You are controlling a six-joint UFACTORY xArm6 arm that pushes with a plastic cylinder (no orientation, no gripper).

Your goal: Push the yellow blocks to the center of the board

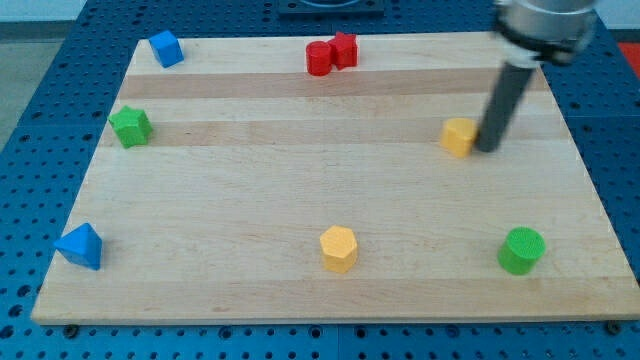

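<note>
A yellow block (458, 135) lies on the wooden board (300, 180) at the view's right, a little above mid-height. My tip (486, 150) stands right beside it on its right, touching or nearly touching it. A second yellow block, hexagonal (339, 248), lies near the view's bottom, just right of the middle.
Two red blocks (331, 54) sit together at the view's top centre. A blue block (165, 48) is at the top left, a green star-like block (131, 126) at the left, a blue block (80, 246) at the bottom left, a green cylinder (522, 250) at the bottom right.
</note>
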